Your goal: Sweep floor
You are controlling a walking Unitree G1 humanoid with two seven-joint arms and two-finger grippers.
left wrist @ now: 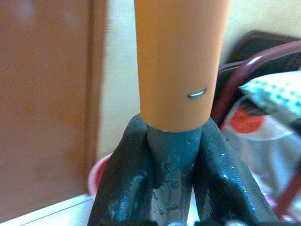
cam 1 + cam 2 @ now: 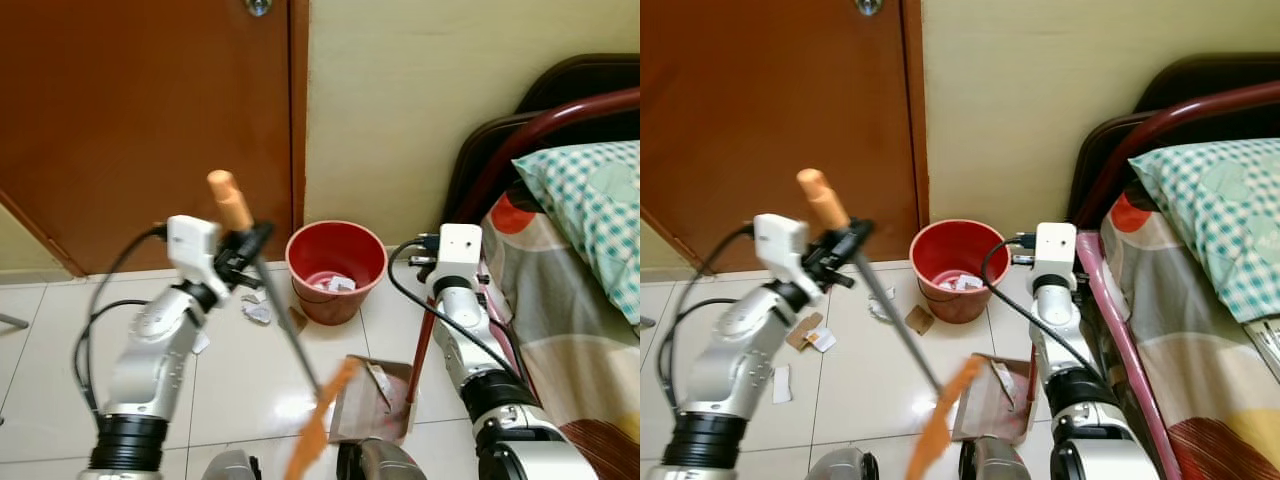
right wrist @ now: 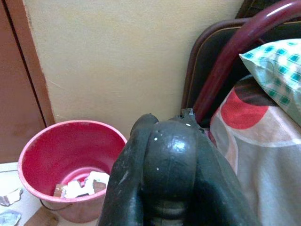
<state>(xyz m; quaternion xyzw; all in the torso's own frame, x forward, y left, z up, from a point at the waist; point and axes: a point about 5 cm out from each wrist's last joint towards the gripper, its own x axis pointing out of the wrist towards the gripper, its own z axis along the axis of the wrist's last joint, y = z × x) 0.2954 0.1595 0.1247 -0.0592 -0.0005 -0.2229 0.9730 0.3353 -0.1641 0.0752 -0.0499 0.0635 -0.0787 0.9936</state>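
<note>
My left gripper (image 2: 245,250) is shut on the grey shaft of a broom (image 2: 290,340), just under its orange grip (image 1: 176,61). The broom slants down to the right, and its orange bristles (image 2: 320,420) reach the floor beside the dustpan (image 2: 365,405). That brown dustpan lies flat on the white tiles with a few scraps in it. Its red upright handle (image 2: 424,345) rises to my right gripper (image 3: 169,160), which is shut on the handle's top. Paper and cardboard scraps (image 2: 257,312) lie on the tiles left of the bucket, with more (image 2: 805,332) further left.
A red bucket (image 2: 330,305) holding paper scraps stands against the cream wall, just beyond the dustpan. A brown door (image 2: 140,120) is behind at the left. A bed (image 2: 580,300) with a maroon frame and a checked pillow (image 2: 590,200) runs close along my right arm.
</note>
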